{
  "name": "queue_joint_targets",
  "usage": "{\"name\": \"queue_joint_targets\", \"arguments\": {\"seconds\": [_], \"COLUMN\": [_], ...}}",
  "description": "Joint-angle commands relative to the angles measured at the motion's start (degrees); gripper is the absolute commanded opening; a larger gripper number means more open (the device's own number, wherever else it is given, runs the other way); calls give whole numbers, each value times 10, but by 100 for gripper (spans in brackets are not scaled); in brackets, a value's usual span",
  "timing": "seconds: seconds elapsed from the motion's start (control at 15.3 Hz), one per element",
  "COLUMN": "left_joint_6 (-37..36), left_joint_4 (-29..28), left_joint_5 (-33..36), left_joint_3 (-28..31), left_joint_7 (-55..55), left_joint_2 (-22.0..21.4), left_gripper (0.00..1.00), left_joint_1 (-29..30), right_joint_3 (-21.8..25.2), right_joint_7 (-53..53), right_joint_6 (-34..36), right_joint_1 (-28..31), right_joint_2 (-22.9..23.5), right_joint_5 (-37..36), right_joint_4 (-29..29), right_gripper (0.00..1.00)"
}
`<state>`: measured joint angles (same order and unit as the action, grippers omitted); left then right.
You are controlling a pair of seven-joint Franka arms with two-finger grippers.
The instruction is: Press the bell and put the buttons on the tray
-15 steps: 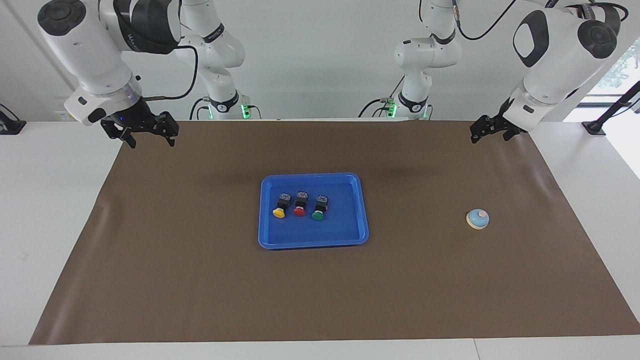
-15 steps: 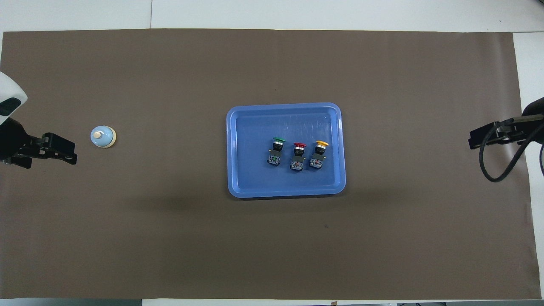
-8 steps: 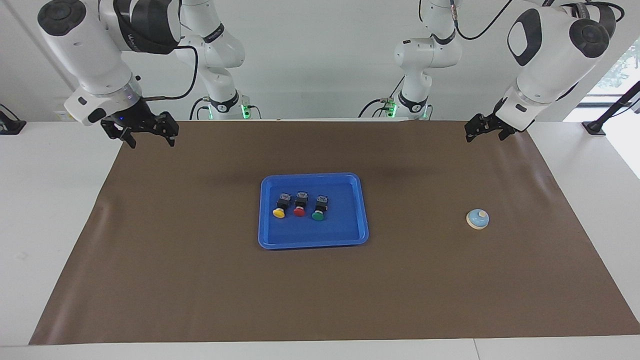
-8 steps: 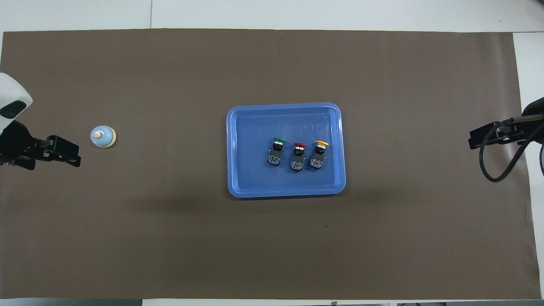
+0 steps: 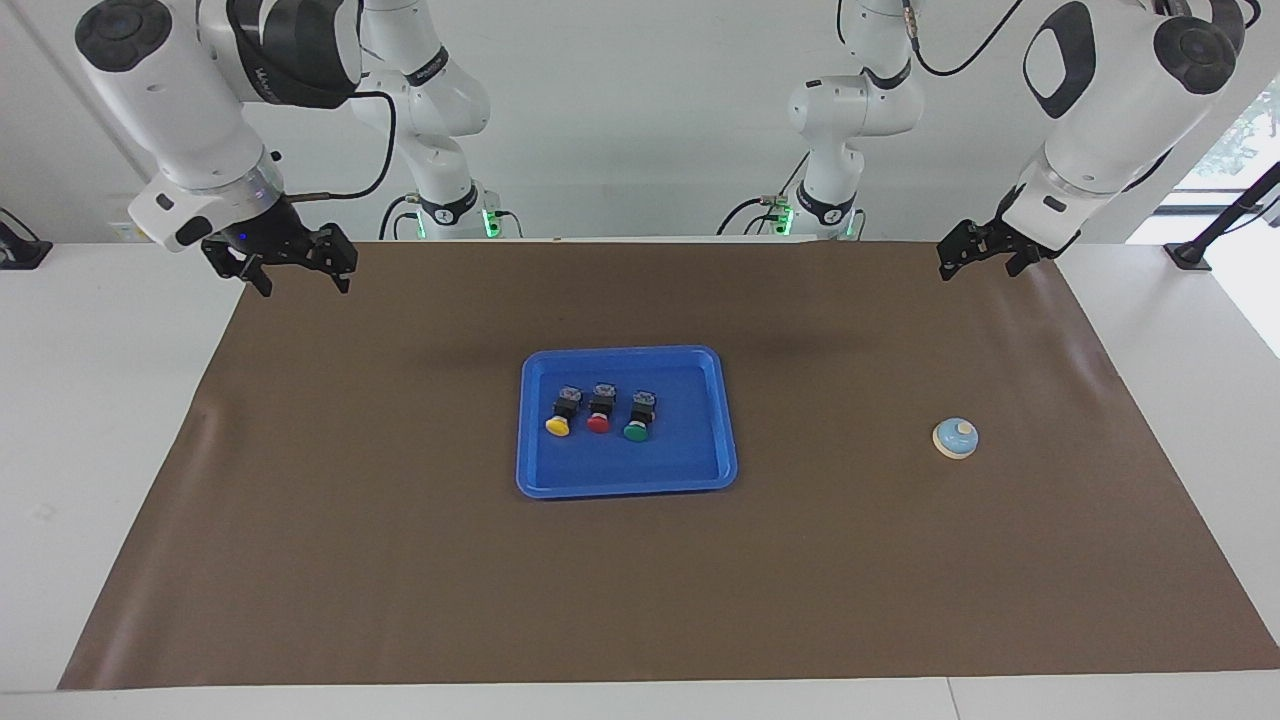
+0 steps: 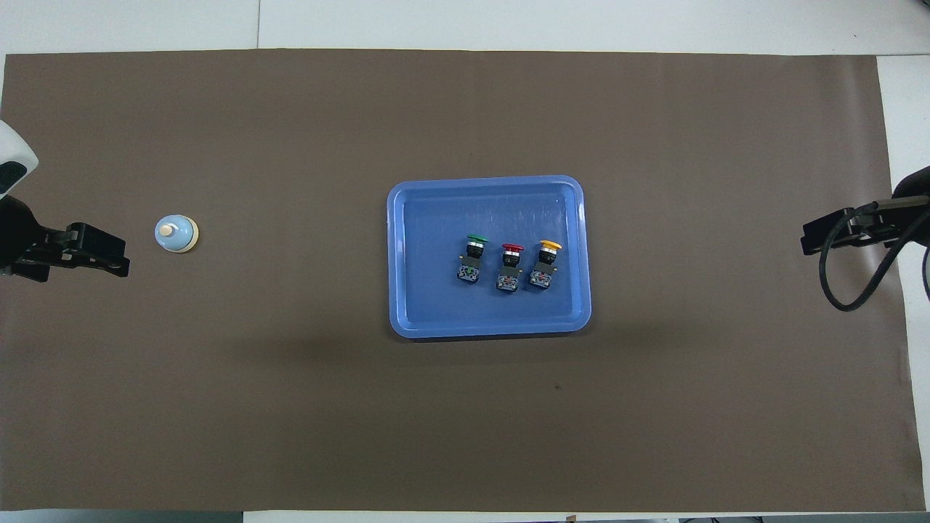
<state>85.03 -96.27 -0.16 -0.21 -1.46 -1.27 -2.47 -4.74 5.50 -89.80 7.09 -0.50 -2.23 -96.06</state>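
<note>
Three buttons [image 5: 600,411] already lay in the tray [image 5: 722,420], so the spread, empty left hand [image 5: 985,254] probably needed to descend onto the bell [image 5: 956,438] while the spread right hand [image 5: 291,268] waited.

Facing cam: high, across the table, looking at the robots, arm bases along frame top. Overhead cam: above the robots' end, looking steeply down. Both wide, half a turn apart. Shared: brown mat [image 5: 400,560] [image 6: 290,407], tray [image 5: 722,420] [image 6: 396,261] mid-frame.
</note>
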Motion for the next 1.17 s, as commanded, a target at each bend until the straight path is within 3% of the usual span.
{"name": "queue_joint_targets", "arguments": {"seconds": [0.0, 1.11], "left_joint_6": [8, 29], "left_joint_4": [6, -3], "left_joint_5": [-2, -3], "left_joint_3": [1, 1], "left_joint_7": [0, 1], "left_joint_2": [1, 0], "left_gripper": [100, 100], "left_joint_1": [-3, 4], "right_joint_3": [-4, -4], "right_joint_7": [5, 5], "right_joint_6": [4, 4], "right_joint_1": [6, 6], "right_joint_2": [-13, -13], "right_joint_5": [-6, -6], "right_joint_4": [-11, -11], "right_gripper": [100, 100]}}
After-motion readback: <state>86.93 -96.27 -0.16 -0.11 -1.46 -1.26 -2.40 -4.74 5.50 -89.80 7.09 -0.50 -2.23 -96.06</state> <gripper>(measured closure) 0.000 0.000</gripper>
